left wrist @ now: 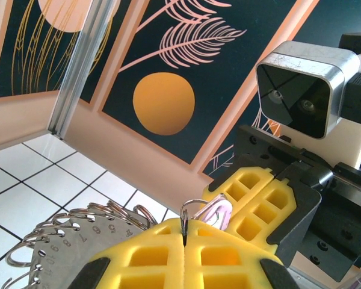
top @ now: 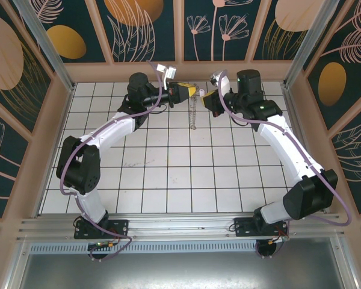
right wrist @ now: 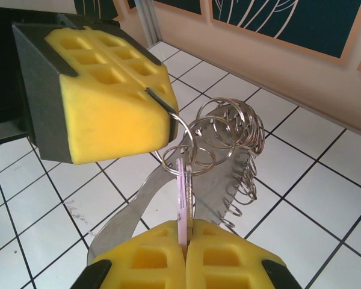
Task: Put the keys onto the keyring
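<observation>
Both grippers meet above the back middle of the table. My left gripper point(left wrist: 185, 233) is shut on a small split ring point(left wrist: 190, 209) of the keyring point(left wrist: 51, 256), a flat grey numbered plate edged with many metal rings. The plate point(top: 194, 113) hangs down below the grippers. My right gripper point(right wrist: 185, 233) is shut on the key point(right wrist: 183, 192), whose pale pink head points up at the rings point(right wrist: 228, 129). The key's top sits against the pinched ring just under the left pads point(right wrist: 108, 96). Its blade is hidden between my pads. The top view shows the left gripper point(top: 191, 91) facing the right gripper point(top: 207, 99).
White tiled floor point(top: 168, 168) lies beneath, with patterned walls on three sides. The back wall point(top: 186, 71) stands close behind the grippers. A metal frame post point(left wrist: 78, 66) stands at the back left corner. The arm bases sit at the near edge.
</observation>
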### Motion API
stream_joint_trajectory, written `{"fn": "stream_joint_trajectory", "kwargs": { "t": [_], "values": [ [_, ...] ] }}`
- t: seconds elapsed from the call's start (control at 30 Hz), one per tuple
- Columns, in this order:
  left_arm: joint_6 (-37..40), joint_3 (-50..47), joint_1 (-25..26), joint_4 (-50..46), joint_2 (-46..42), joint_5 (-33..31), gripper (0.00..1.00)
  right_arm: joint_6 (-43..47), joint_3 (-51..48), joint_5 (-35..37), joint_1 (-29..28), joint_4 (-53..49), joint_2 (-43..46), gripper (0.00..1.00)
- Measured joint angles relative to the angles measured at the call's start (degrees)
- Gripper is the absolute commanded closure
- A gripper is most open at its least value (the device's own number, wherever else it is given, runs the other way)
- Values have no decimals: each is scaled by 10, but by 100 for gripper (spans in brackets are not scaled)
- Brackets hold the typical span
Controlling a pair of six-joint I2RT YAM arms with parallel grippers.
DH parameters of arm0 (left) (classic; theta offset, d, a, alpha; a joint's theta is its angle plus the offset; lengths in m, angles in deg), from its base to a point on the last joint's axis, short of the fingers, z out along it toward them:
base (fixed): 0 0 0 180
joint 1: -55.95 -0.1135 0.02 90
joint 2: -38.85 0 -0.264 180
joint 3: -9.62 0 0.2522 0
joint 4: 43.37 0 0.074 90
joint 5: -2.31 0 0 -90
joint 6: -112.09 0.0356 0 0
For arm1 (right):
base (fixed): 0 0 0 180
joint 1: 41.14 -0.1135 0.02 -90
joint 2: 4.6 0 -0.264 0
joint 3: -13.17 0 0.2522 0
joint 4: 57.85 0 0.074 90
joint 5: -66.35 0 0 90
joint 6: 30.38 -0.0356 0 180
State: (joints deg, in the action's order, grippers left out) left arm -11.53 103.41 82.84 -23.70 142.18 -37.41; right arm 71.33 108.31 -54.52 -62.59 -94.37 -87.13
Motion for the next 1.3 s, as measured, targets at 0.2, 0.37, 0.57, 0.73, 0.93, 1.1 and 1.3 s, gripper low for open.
{"fn": "stream_joint_trajectory", "kwargs": {
  "t": [0.2, 0.37, 0.57, 0.73, 0.93, 1.1, 1.3],
  "values": [
    [0, 0, 0, -1, 0, 0, 100, 0, 0, 0, 0, -2, 0, 100],
    [0, 0, 0, 0, 0, 0, 100, 2, 21, 1, 0, -8, -11, 100],
    [0, 0, 0, 4, 0, 0, 100, 2, 43, 0, -3, -13, -20, 100],
    [0, 0, 0, 3, 0, 0, 100, 2, 37, 0, -3, -10, -20, 100],
    [0, -2, -2, -3, 0, -2, 100, -2, -23, 0, -3, -1, 0, 100],
    [0, -2, -1, -3, 0, 0, 100, -5, -37, 0, -3, 2, 6, 100],
    [0, -2, -2, -3, 0, 0, 100, -4, -12, 0, -3, -2, 2, 100]
  ]
}}
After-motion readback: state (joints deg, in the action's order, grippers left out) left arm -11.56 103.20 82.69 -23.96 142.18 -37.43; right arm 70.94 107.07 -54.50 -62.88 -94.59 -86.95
